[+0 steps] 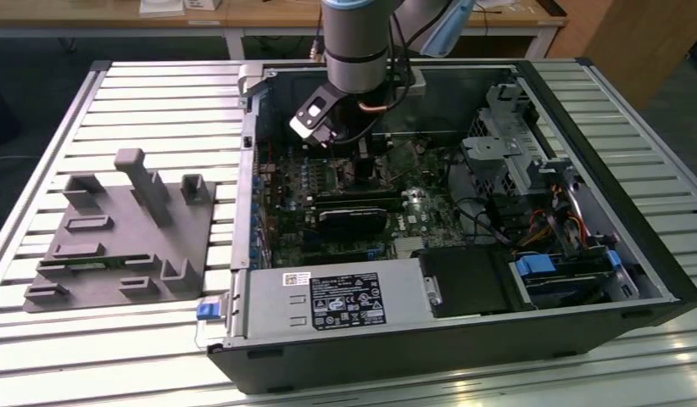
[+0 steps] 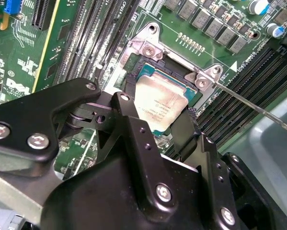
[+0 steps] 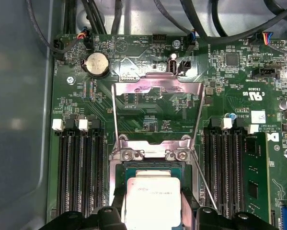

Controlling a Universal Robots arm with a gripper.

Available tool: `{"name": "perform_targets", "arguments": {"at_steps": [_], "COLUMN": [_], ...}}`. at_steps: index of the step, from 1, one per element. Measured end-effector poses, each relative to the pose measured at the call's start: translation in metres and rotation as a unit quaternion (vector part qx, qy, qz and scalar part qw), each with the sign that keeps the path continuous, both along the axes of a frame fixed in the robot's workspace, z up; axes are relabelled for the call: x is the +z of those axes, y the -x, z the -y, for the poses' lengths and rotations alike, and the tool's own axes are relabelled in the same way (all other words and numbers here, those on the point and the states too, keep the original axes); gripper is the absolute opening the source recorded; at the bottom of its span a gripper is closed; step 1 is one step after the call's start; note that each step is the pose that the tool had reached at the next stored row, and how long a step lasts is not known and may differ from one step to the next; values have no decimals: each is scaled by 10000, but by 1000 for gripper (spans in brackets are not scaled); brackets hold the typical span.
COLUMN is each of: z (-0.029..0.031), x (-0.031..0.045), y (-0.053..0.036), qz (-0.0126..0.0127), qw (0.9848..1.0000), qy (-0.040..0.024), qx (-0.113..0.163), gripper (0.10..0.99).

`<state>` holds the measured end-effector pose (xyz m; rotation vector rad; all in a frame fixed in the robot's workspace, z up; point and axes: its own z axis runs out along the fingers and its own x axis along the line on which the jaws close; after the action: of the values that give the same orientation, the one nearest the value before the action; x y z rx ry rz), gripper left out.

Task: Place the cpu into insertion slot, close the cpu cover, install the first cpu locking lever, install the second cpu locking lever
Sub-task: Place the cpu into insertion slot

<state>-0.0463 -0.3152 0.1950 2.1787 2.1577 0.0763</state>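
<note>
- The black end effector (image 2: 156, 115) grips the small flat silvery-grey cpu (image 2: 163, 98) by opposite edges, over the silvery-rimmed insertion slot (image 2: 143, 66).
- It is likely light, stiff, slick and fragile underneath, so an edge grip suits it.

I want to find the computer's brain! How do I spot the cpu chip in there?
Look inside the open computer case, at the green motherboard under the robot arm. Between the two banks of memory slots sits the cpu, with the black gripper holding its sides. The slots are long, narrow and black, but the cpu is a flat, silvery-grey square.
</note>
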Motion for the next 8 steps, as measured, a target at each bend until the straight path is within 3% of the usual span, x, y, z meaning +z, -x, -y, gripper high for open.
{"name": "perform_targets", "arguments": {"at_steps": [8], "z": [0], "x": [-19], "y": [0], "qz": [0], "qw": [10000], "qy": [1], "qx": [-30], "gripper": [541]}}
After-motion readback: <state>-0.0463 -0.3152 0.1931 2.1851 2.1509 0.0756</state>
